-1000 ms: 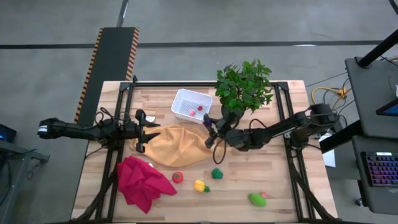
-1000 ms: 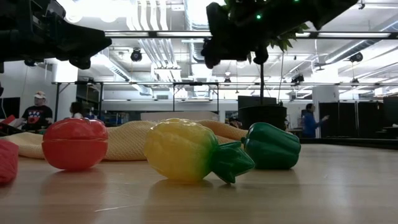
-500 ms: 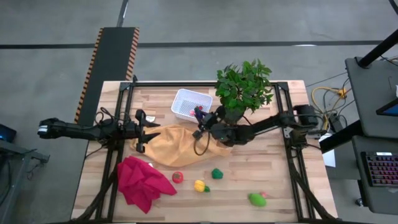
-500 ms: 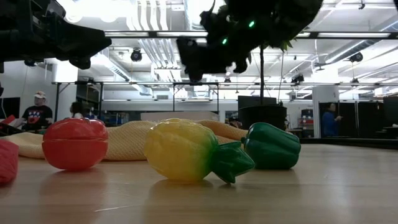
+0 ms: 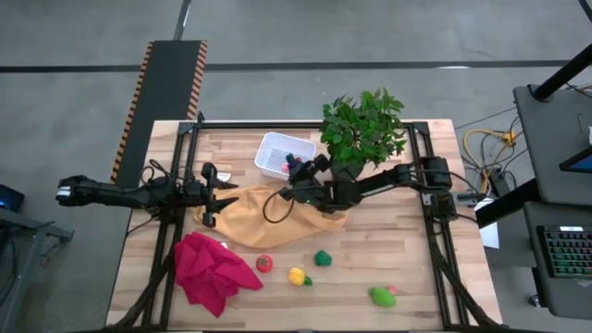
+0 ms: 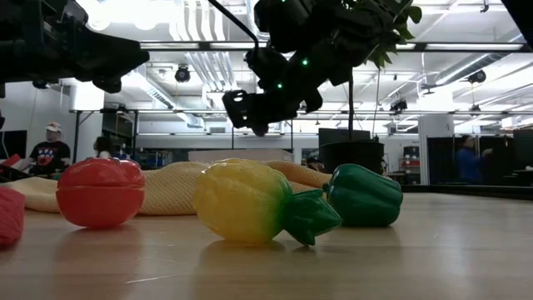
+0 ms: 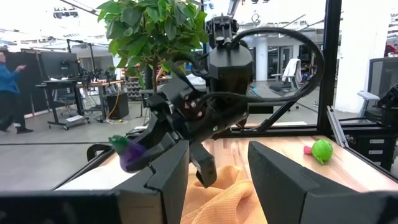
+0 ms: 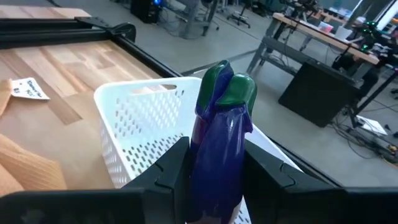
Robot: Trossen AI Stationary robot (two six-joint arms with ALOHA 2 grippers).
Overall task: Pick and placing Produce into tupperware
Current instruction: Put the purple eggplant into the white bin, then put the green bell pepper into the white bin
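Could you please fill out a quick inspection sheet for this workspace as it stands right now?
Surface: wooden table.
Job's things: white bin; purple eggplant in the right gripper; tomato, yellow fruit, green pepper, lime-green piece on the table.
Clutter: orange cloth, red cloth, potted plant.
Grippers: right at the bin's edge; left gripper open, waiting beside the orange cloth.
Cables: yellow cable off-table.
Surroundings: people in background.

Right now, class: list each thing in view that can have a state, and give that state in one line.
right gripper: shut on the eggplant, at the bin's edge
eggplant: held, nearly level
white bin: open-topped, on the table
left gripper: open, empty
orange cloth: crumpled
red cloth: crumpled
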